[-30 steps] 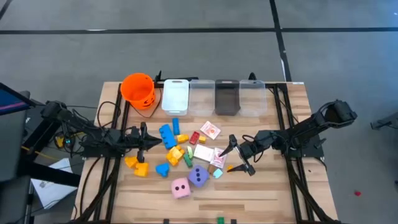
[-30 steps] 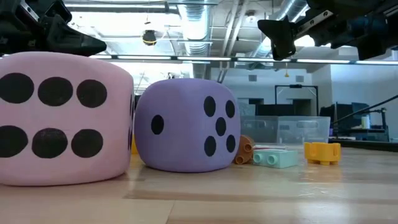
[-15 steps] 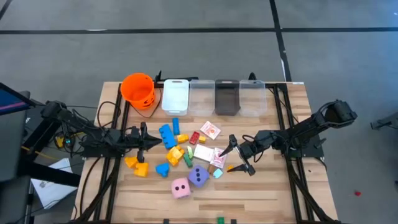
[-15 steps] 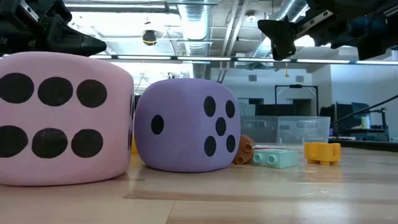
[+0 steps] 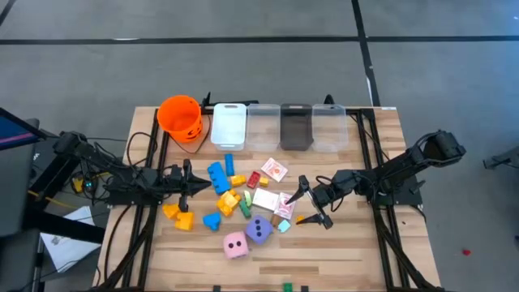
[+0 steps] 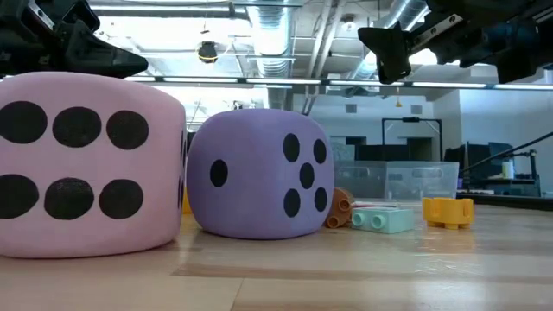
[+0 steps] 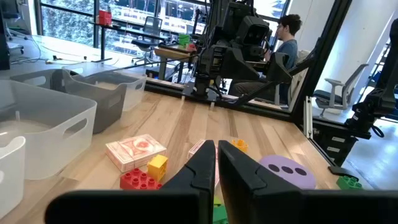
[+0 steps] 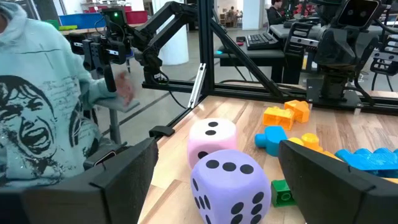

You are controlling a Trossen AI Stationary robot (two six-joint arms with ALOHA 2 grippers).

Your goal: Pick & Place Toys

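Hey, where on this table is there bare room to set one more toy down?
Bare wood lies along the near edge right of the pink die, and the table is free on its near right corner. It is crowded in the middle, around the blue blocks and cards.

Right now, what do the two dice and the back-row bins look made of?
Pink die and purple die: probably soft foam or fabric, with a matte finish and rounded edges. Bins: thin translucent plastic, likely rigid; one white bin looks opaque.
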